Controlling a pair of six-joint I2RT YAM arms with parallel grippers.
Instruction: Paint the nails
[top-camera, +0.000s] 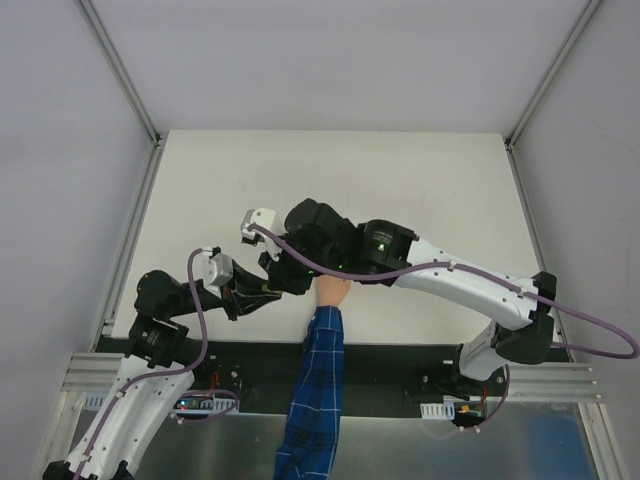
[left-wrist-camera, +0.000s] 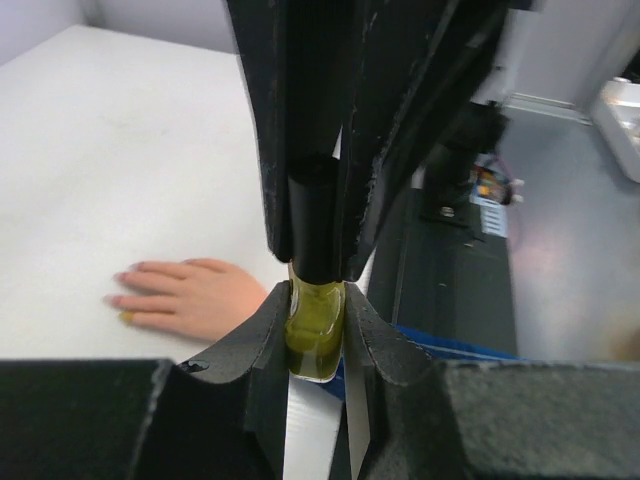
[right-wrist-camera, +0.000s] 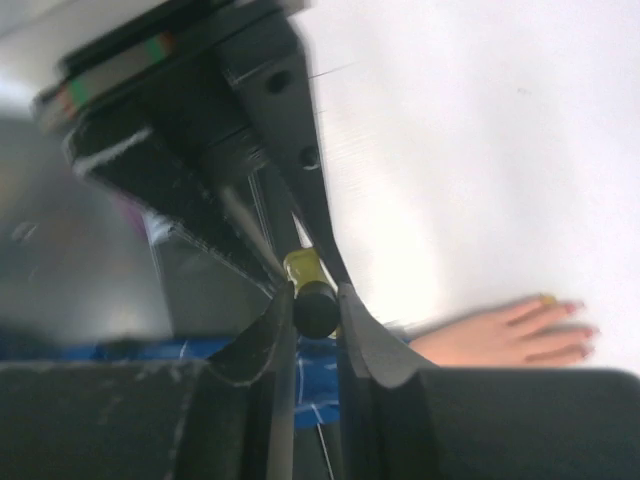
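The polish bottle (left-wrist-camera: 313, 335) is clamped by the closed left gripper (left-wrist-camera: 315, 300); its black cap (left-wrist-camera: 312, 225) is pinched by the right gripper (right-wrist-camera: 315, 292). Were the cap drawn askew, polish could be spilt on the mannequin hand (left-wrist-camera: 195, 295) laid flat just beside. Counted: one bottle, one hand, two grippers; of its nails (left-wrist-camera: 113, 299), one is seen yellow.

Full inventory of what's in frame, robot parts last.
table: 1, white, under everything
mannequin hand: 1, peach, flat on table
sleeve: 1, blue plaid, wrist toward robot bases
nails: count unclear, pinkish, one yellow, fingertips
polish bottle: 1, yellow, in left hand
bottle cap: 1, black, atop bottle, in right hand
left hand: 1, black, shut on polish bottle
right hand: 1, black, shut on bottle cap
left arm, right arm: white-black, meeting left of mannequin hand
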